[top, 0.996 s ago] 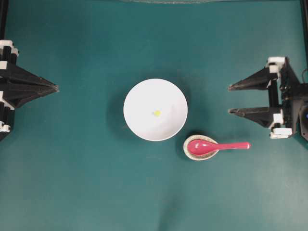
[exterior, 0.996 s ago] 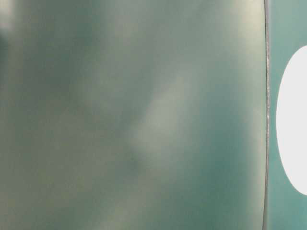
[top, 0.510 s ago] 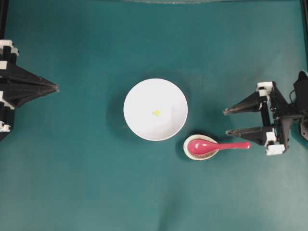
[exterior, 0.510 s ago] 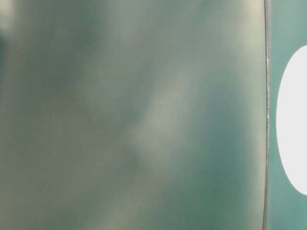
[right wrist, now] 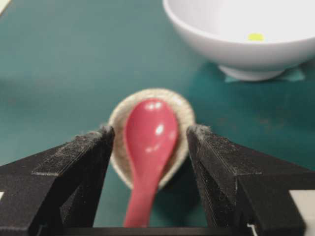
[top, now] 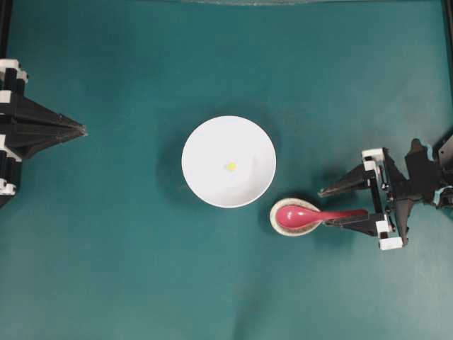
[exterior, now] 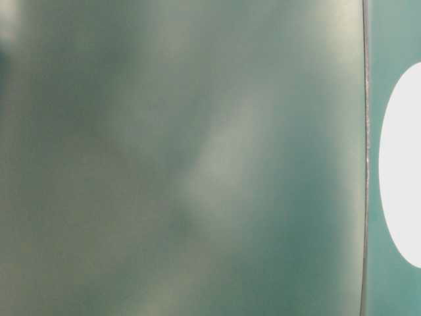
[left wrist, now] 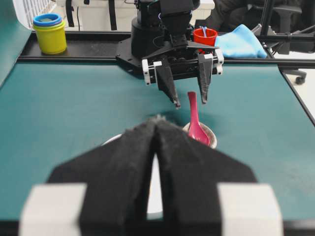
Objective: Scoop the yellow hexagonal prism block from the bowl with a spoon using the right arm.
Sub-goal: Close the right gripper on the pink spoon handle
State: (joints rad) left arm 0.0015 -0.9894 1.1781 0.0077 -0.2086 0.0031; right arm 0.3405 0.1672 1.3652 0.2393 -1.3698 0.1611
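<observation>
Black right gripper (right wrist: 150, 140) spread wide, one finger on each side of the pink spoon (right wrist: 147, 142) handle, not pinching. Spoon scoop resting in speckled rest (right wrist: 118, 147). Farther off, white bowl (right wrist: 236, 44) holding tiny yellow block (right wrist: 255, 37). Left gripper (left wrist: 156, 125) pressed together, well apart.

A flat teal-green table surface (top: 127, 269) fills the overhead view, evenly lit, with soft shadows. From the left wrist view, a black rail (left wrist: 74, 51) runs along the table's far edge. On it stand a yellow cylindrical container with a blue rim (left wrist: 49, 33) at the left, a small red cup (left wrist: 205, 36) and a crumpled light blue cloth (left wrist: 238, 43) further right. Behind these, what may be a black office chair (left wrist: 288, 19) stands on a pale floor (left wrist: 305, 93). The table-level view is a greenish blur.
</observation>
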